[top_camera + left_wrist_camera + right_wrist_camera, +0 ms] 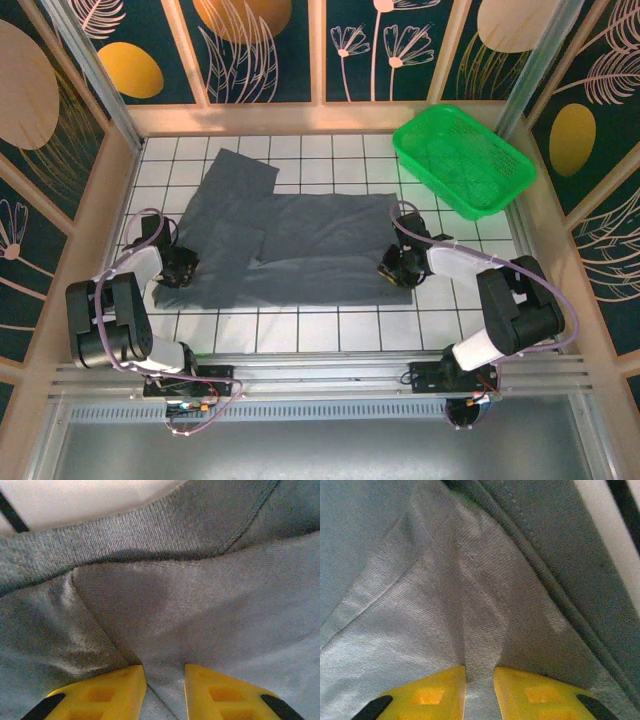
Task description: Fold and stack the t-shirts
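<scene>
White tiles cover the table [300,325], boxed in by dark walls [260,50] painted with pale flowers and orange discs; two arms are bolted at the near edge. At the left, the left gripper [180,266] is down on the left edge of the one grey shirt [310,245] I can count. In the left wrist view its two yellow fingers [110,690] stand narrow, with a crease of the cloth running up between them, but it is not yet pinching the shirt. The shirt lies spread across the middle of the table, one flap reaching far and left, another part folded over on its near left. At the shirt's right edge the right gripper [395,268] is letting go of it: in the right wrist view the cloth lies loose between its two parted fingers [535,692]. One green mesh basket [460,160] sits at the far right corner, apart from the shirt.
</scene>
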